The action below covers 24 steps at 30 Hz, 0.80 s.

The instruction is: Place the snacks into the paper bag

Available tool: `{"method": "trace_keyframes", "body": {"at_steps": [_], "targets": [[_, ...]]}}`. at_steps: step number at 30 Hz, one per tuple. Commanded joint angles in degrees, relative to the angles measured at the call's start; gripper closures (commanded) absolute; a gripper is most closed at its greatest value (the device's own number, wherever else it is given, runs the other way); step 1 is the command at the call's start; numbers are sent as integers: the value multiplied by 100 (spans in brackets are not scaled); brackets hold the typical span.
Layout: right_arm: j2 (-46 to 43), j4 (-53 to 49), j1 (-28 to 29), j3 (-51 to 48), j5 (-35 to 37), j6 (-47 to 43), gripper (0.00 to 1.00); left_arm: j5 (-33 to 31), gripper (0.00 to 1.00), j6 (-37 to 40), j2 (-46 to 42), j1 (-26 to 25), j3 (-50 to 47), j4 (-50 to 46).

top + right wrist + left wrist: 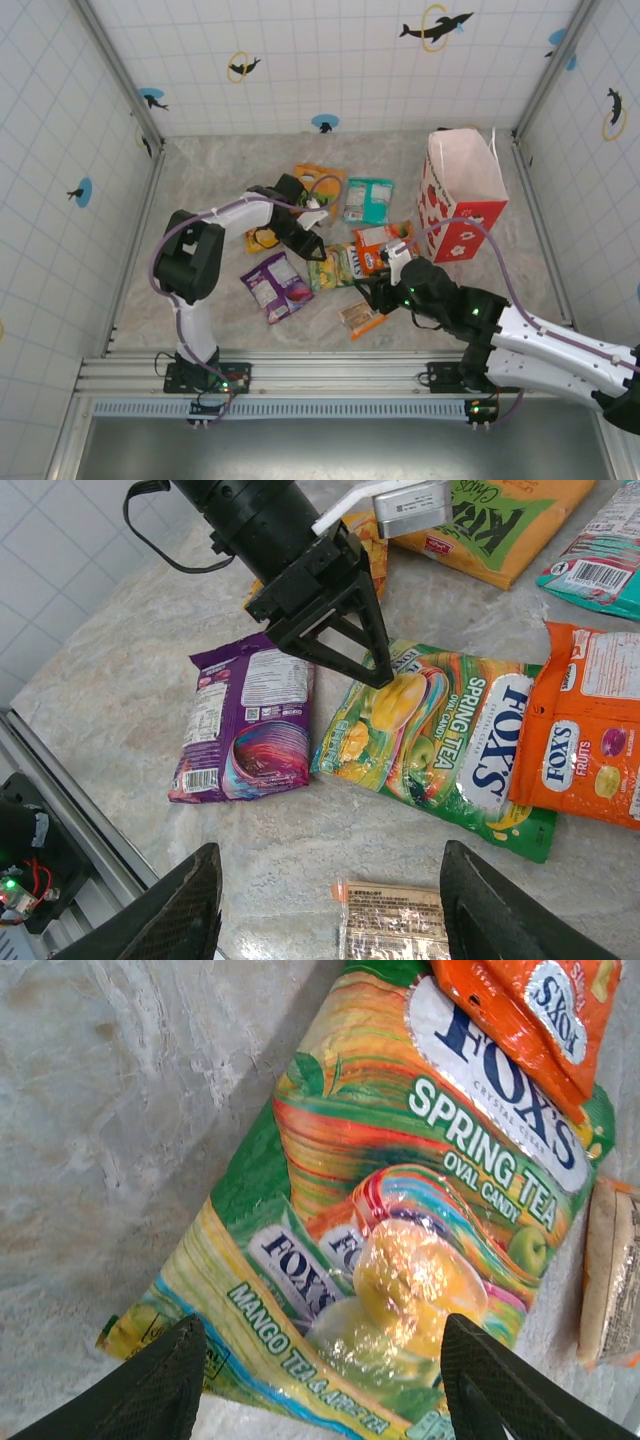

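Left gripper: (308, 240) fingers spread wide with nothing between them, pointing down at the table (210, 170); the tips are poised just over a green packet, and I cannot tell whether they touch its film.
Left arm pose: it rises from its base, folds at a raised elbow on the left, then runs forward and to the right, with the wrist bent downward.
Under the left gripper: the Fox's Spring Tea packet (400, 1210) lies flat, its mango-tea end between the two fingers in the left wrist view.
Just right of it: the orange Fox's Fruits packet (540, 1010) has one edge lapped over the far end of the Spring Tea packet.
Near side, slightly left: the purple packet (250, 725) lies flat with its printed back up, just beside the Spring Tea packet.
Close on its left: the yellow-orange packet (262, 240) is partly hidden under the wrist.
Beyond it: the Krax packet (320, 185) lies flat, with the teal packet (368, 200) to that packet's right.
Right gripper: (330, 900) fingers parted, empty, held above the table.
Right arm pose: stretched low from the lower right, reaching left and forward, wrist tilted down.
Below the right gripper: the clear wrapped bar (395, 925) lies on the table between the fingers in the right wrist view.
Ahead of it: the Fox's Fruits and Spring Tea packets.
Beyond and to its right: the paper bag (460, 195) stands upright with its mouth open, well apart from both grippers.
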Motion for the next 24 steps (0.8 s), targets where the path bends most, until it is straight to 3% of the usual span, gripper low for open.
{"method": "trace_keyframes", "body": {"at_steps": [1, 12, 24], "targets": [[-70, 308, -25, -114, 8, -68, 41, 23, 36, 137, -247, -45, 96, -36], [-164, 268, -28, -103, -47, -18, 41, -153, 36, 304, 504, -39, 764, -198], [-201, 214, -26, -100, -75, 13, 42, -3, 37, 298, 318, -86, 162, -164]]}}
